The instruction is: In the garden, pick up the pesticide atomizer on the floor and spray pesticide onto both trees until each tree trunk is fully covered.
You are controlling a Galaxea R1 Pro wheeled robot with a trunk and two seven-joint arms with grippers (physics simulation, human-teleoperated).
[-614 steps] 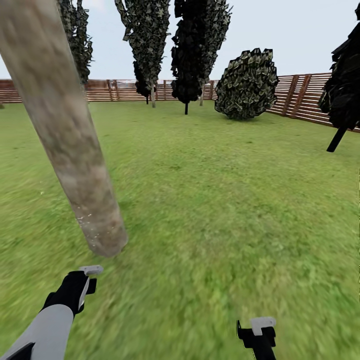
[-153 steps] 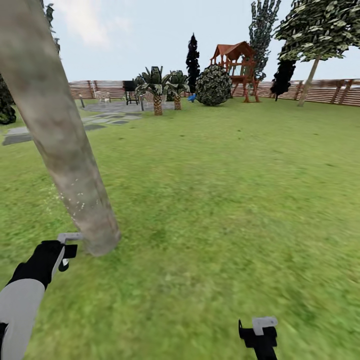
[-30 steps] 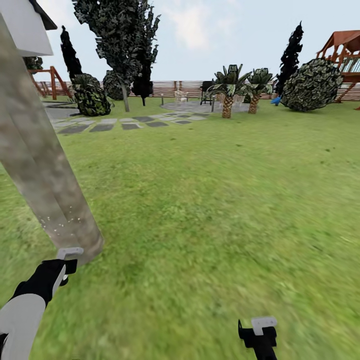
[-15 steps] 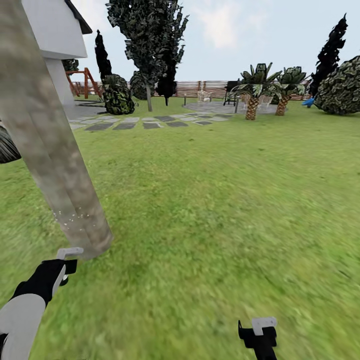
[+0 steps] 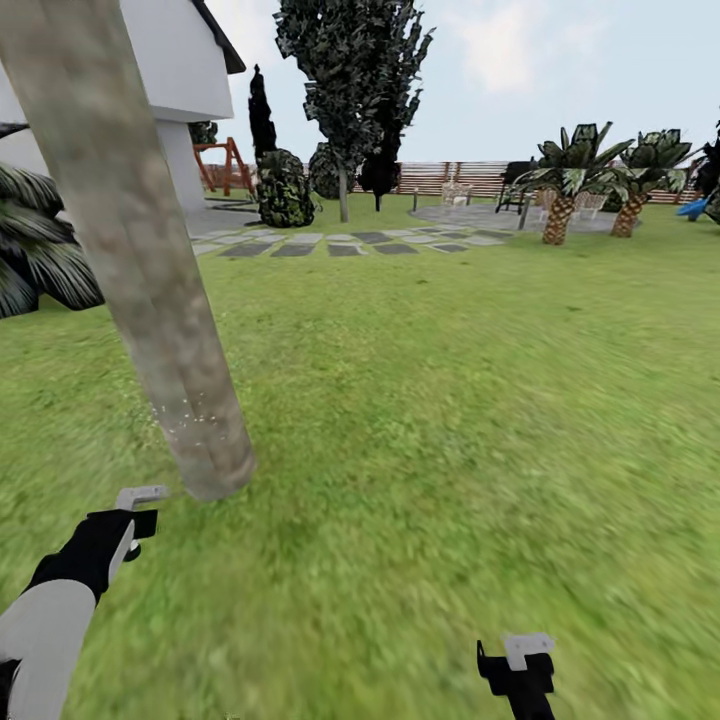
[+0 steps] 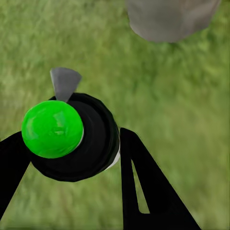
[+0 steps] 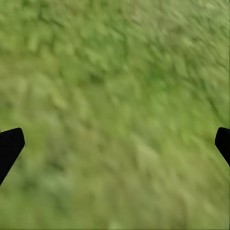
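I have the pesticide atomizer [image 6: 72, 139] clamped between the black fingers of my left gripper [image 5: 128, 520]; in the left wrist view I look down on its round black body, capped here by a bright green dome, with a grey nozzle tip poking toward the tree trunk [image 5: 140, 250]. The trunk base sits just ahead of that gripper and slightly to its right, near but apart, and the pale mottled column leans up and away to the left in the head view. A few whitish specks dot its lower part, so I judge the spraying is under way on this side. My left arm is plainly the nearer one; nothing stands between nozzle and bark. My right gripper [image 5: 515, 665] hangs low over the grass [image 7: 115, 115] with its fingers spread wide and nothing in them, well away from the trunk. Beyond lie grey stepping stones [image 5: 330, 245], a white house [image 5: 170, 70], two palms [image 5: 590, 185] and the wooden fence [image 5: 470, 175].
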